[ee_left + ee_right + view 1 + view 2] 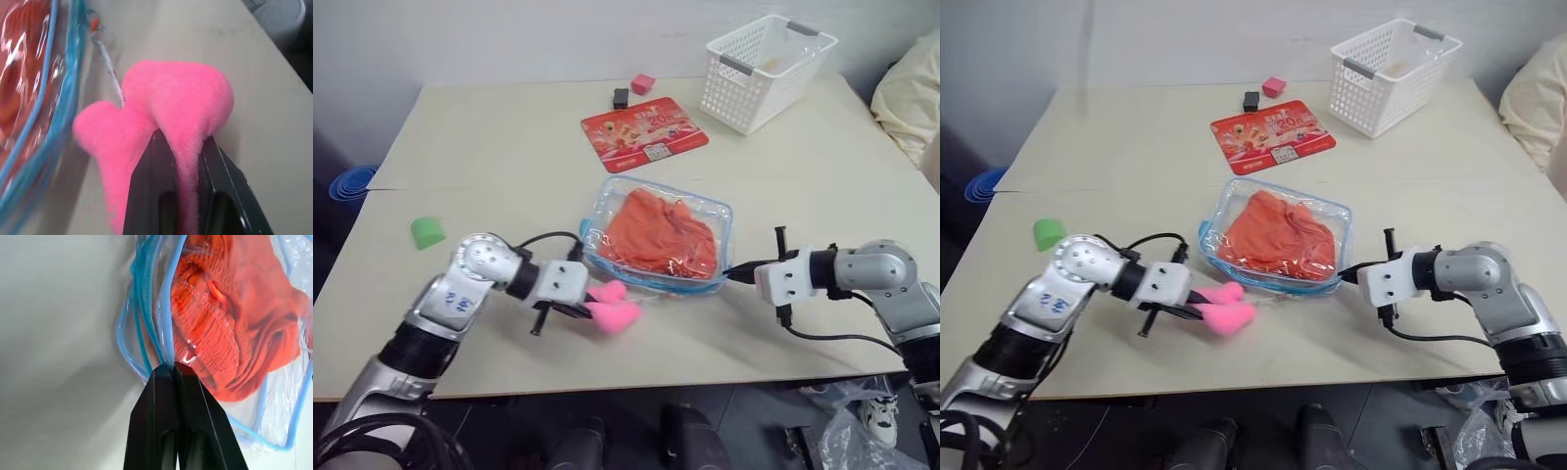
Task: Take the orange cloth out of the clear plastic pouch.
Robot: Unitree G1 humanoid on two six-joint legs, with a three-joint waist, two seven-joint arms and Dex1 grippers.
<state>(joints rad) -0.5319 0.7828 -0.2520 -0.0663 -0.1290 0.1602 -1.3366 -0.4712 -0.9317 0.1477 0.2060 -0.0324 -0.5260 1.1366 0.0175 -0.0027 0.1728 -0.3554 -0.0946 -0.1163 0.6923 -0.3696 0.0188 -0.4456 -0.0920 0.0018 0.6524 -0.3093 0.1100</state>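
Observation:
The clear plastic pouch [717, 211] with blue zipper trim lies mid-table, and the orange cloth [661, 235] is bunched up inside it. My right gripper [173, 366] is shut on the pouch's blue-trimmed edge at its near right corner [724, 277]. My left gripper [183, 139] is shut on a pink plush toy [617, 313] just off the pouch's near left corner. A thin chain [110, 73] runs from the plush toward the pouch's zipper edge.
A flat red printed packet [644, 132] lies behind the pouch, with a black block [621, 98] and a pink cube [642, 83] beyond it. A white lattice basket [769, 69] stands at the far right. A green piece [427, 231] sits at the left.

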